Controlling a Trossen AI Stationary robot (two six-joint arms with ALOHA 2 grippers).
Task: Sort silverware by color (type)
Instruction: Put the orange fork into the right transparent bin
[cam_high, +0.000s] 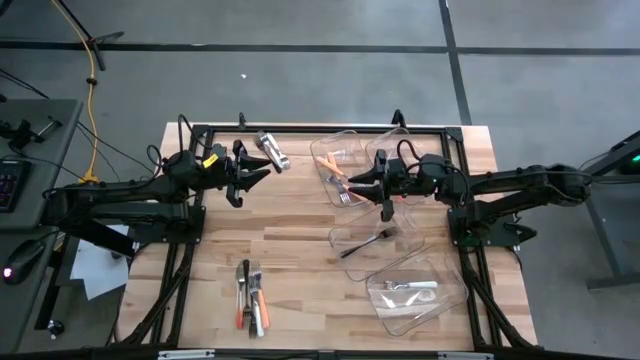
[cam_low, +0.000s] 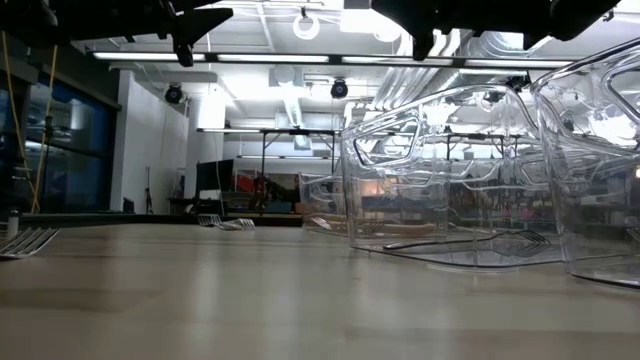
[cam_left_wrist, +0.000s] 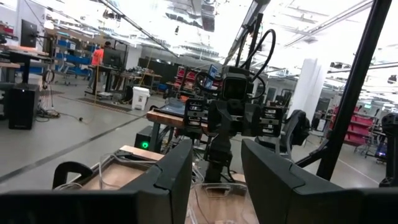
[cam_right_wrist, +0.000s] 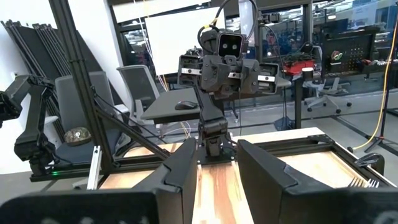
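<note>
Nearest the low cam: fork tines (cam_low: 28, 240) lying flat on the wood at the table's left edge, metal, handle out of frame.

Silverware, high view:
- Loose pile (cam_high: 250, 297) near front edge, left of centre: approx. parallel pieces, orange, white and dark handles, metal heads.
- Dark fork (cam_high: 368, 242) in middle clear bin (cam_high: 345, 236), lying diagonal.
- White-handled pieces (cam_high: 410, 285) in front-right bin (cam_high: 445, 300).
- Orange-handled pieces (cam_high: 337, 172) plus a fork head in rear bin (cam_high: 350, 137).
- Small cluster of mostly silver pieces near rear table edge, outside any bin.

My left gripper (cam_high: 258, 172) is raised over rear-left of table (cam_high: 300, 225), fingers parted, holding nothing. My right gripper (cam_high: 362, 182) is up beside the rear bin, facing the left one; fingers apart, nothing between them.
</note>
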